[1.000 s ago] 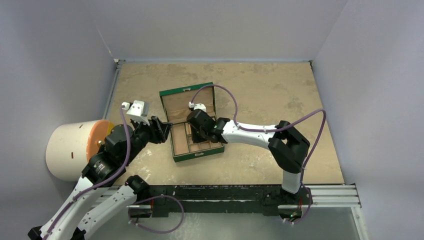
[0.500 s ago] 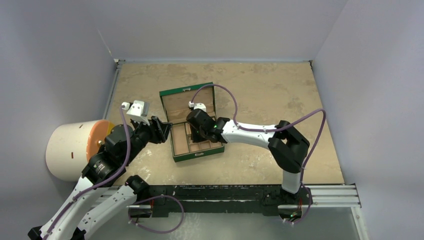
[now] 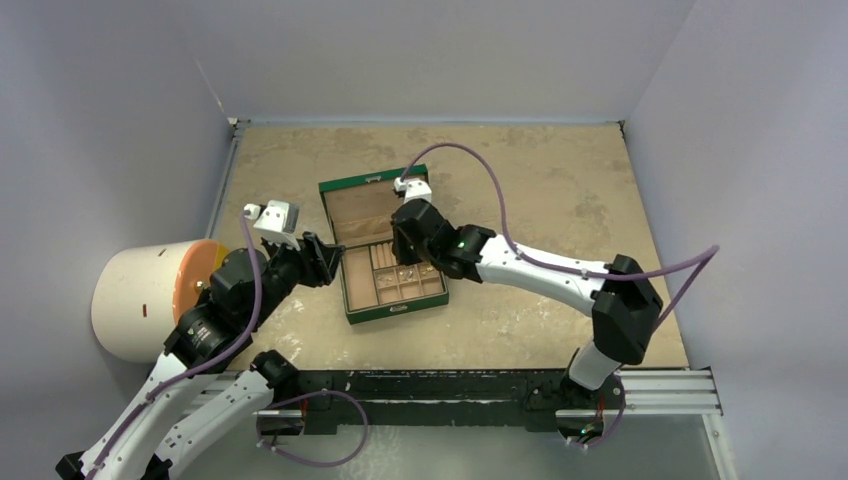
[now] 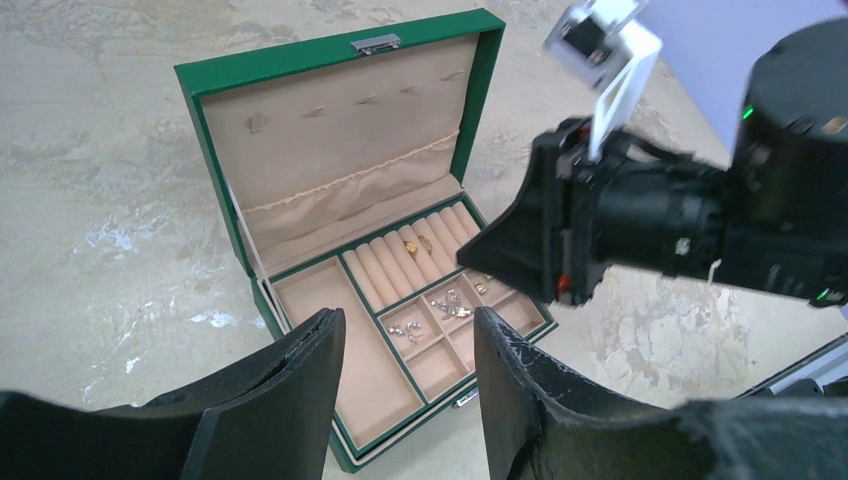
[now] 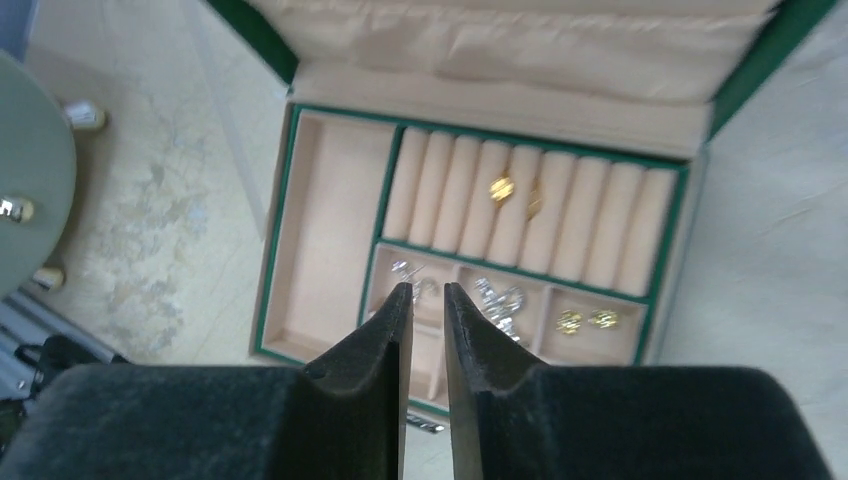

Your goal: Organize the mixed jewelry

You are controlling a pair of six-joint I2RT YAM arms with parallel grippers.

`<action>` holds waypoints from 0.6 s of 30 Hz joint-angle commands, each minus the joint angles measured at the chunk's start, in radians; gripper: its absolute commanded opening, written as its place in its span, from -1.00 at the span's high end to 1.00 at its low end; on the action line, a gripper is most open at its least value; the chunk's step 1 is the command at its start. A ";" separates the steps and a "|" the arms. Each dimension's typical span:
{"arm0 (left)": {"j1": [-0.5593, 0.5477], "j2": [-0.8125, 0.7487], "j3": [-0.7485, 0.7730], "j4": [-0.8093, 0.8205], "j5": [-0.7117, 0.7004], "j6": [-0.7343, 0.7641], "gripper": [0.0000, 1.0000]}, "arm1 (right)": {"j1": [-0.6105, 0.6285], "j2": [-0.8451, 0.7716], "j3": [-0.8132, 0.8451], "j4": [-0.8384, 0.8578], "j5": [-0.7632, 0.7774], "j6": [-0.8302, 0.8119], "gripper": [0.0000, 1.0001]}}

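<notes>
Mixed jewelry (image 5: 502, 298) — tiny gold pieces, silvery clusters — lying apart.

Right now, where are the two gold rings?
In the right wrist view, the gold rings sit in the ring rolls of the green box, behind the small compartments holding silver pieces.

The top view looks down from above the near edge over the table (image 3: 560, 190); the left wrist view faces far-right from near left; the right wrist view looks down, closest; all share the green box (image 3: 362, 208).
</notes>
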 commanded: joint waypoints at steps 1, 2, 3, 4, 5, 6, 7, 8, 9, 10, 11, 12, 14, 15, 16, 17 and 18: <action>0.012 0.003 0.000 0.031 0.002 0.014 0.01 | -0.074 -0.080 0.009 -0.017 0.078 -0.097 0.62; 0.012 0.002 0.000 0.031 0.003 0.014 0.01 | -0.097 -0.097 0.008 -0.017 0.077 -0.108 0.64; 0.011 0.002 0.000 0.031 0.003 0.014 0.01 | -0.125 -0.113 0.006 -0.012 0.070 -0.121 0.67; 0.013 0.003 -0.001 0.031 0.002 0.014 0.01 | -0.154 -0.128 0.002 0.003 0.060 -0.133 0.69; 0.013 0.002 0.000 0.031 0.001 0.014 0.01 | -0.182 -0.142 -0.002 0.019 0.049 -0.144 0.71; 0.014 0.002 0.000 0.031 -0.001 0.012 0.01 | -0.209 -0.151 -0.004 0.036 0.036 -0.154 0.76; 0.014 0.002 0.000 0.031 -0.002 0.012 0.01 | -0.234 -0.159 -0.003 0.052 0.024 -0.165 0.81; 0.013 0.001 -0.001 0.031 -0.004 0.012 0.01 | -0.255 -0.161 0.001 0.068 0.011 -0.180 0.87; 0.013 0.000 0.000 0.031 -0.006 0.013 0.01 | -0.273 -0.162 0.006 0.080 0.003 -0.190 0.93; 0.013 0.000 -0.001 0.031 -0.007 0.012 0.01 | -0.290 -0.158 0.014 0.090 -0.002 -0.195 1.00; 0.014 0.000 -0.001 0.030 -0.007 0.012 0.01 | -0.310 -0.153 0.023 0.095 -0.012 -0.196 1.00; 0.014 -0.001 -0.001 0.030 -0.008 0.012 0.01 | -0.327 -0.146 0.033 0.101 -0.025 -0.196 1.00; 0.016 -0.003 0.000 0.030 -0.012 0.012 0.01 | -0.369 -0.131 0.043 0.129 -0.065 -0.198 1.00; 0.015 -0.003 0.000 0.031 -0.014 0.011 0.01 | -0.390 -0.124 0.046 0.151 -0.096 -0.201 1.00; 0.015 -0.002 0.000 0.030 -0.015 0.011 0.01 | -0.409 -0.114 0.050 0.172 -0.129 -0.202 1.00; 0.015 -0.002 -0.001 0.030 -0.016 0.011 0.01 | -0.427 -0.098 0.062 0.185 -0.161 -0.203 1.00; 0.015 -0.002 0.000 0.030 -0.017 0.011 0.01 | -0.441 -0.078 0.080 0.190 -0.190 -0.206 1.00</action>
